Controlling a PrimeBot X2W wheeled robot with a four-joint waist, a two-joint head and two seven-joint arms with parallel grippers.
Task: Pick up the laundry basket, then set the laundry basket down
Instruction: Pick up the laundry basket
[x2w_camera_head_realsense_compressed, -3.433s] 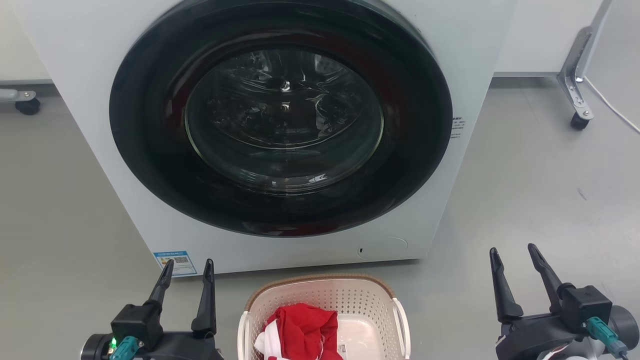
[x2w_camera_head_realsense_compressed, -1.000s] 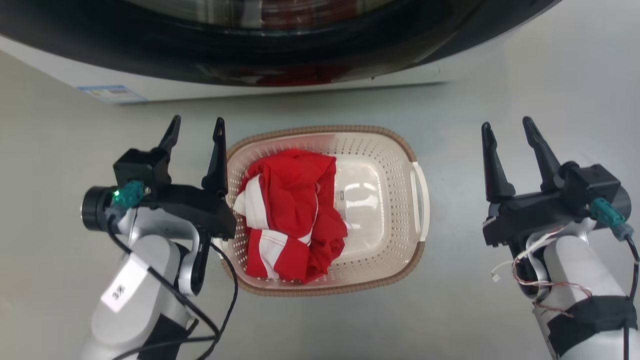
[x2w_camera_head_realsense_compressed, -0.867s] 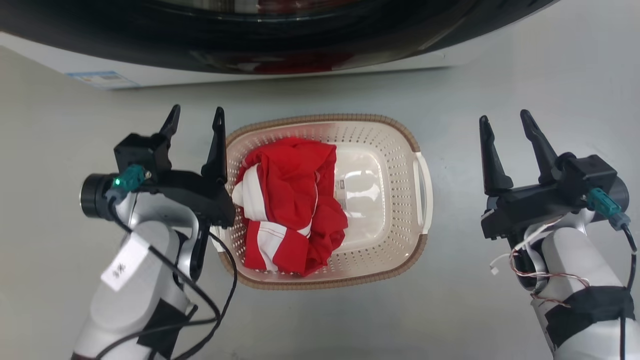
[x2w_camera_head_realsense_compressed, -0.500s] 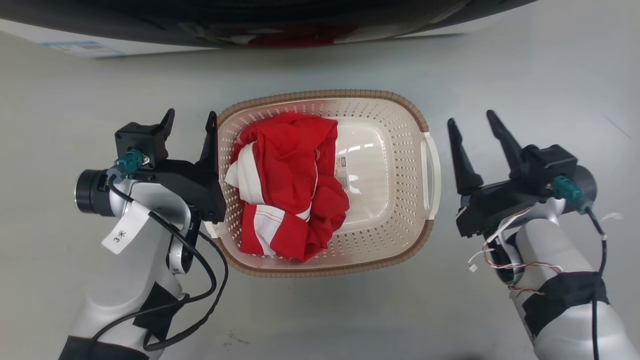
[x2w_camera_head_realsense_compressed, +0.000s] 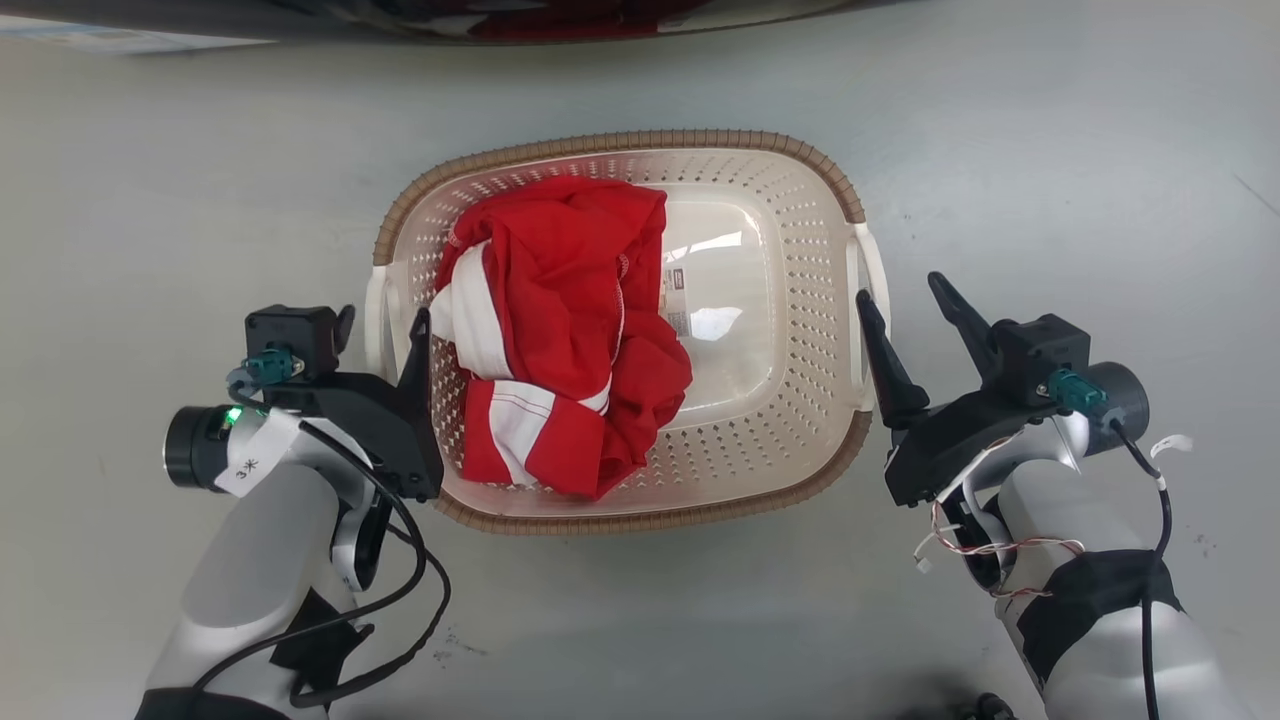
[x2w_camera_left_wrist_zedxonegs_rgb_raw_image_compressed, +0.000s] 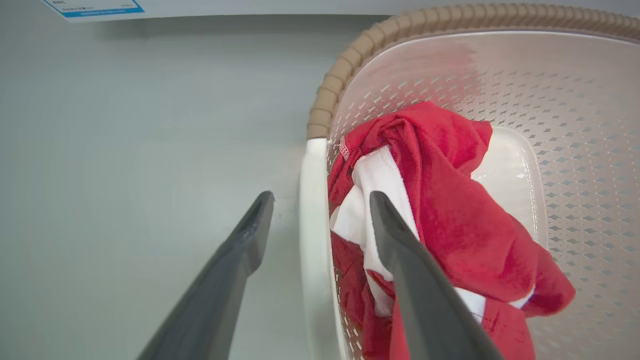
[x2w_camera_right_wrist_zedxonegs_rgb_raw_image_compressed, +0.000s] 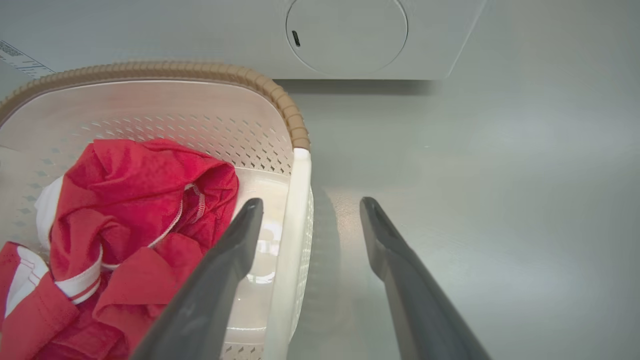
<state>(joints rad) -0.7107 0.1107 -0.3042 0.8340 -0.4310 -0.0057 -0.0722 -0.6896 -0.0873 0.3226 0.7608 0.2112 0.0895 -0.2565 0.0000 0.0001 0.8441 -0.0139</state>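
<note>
The floor (x2w_camera_head_realsense_compressed: 1050, 150) is smooth and pale grey, with some small dark marks and scuffs. At the far side stands the washer (x2w_camera_head_realsense_compressed: 600, 8). From above I see just the dark lower edge of its door. From the right wrist its white front (x2w_camera_right_wrist_zedxonegs_rgb_raw_image_compressed: 150, 30) is seen, with a round cover (x2w_camera_right_wrist_zedxonegs_rgb_raw_image_compressed: 346, 35) low on it.

The basket (x2w_camera_head_realsense_compressed: 620, 143) stands on the floor in front of the washer, between the two arms. It is cream with many small holes and a brown rim. In it lies a crumpled red and white cloth (x2w_camera_head_realsense_compressed: 560, 330), more to the left side.

The left gripper (x2w_camera_head_realsense_compressed: 384, 315) is fully open. The left handle (x2w_camera_left_wrist_zedxonegs_rgb_raw_image_compressed: 312, 240) is between its fingers, one finger outside the basket and one inside beside the cloth. The right gripper (x2w_camera_head_realsense_compressed: 898, 287) is also open and stands across the right handle (x2w_camera_right_wrist_zedxonegs_rgb_raw_image_compressed: 295, 210) in the same way. I cannot tell if the fingers touch the handles.

A sticker (x2w_camera_left_wrist_zedxonegs_rgb_raw_image_compressed: 92, 6) with a blue edge is on the washer, its print too small to read. A small label (x2w_camera_head_realsense_compressed: 678, 300) lies on the basket bottom, also not readable. A white tag (x2w_camera_head_realsense_compressed: 245, 462) on the left arm shows "3" and a small mark after it.
</note>
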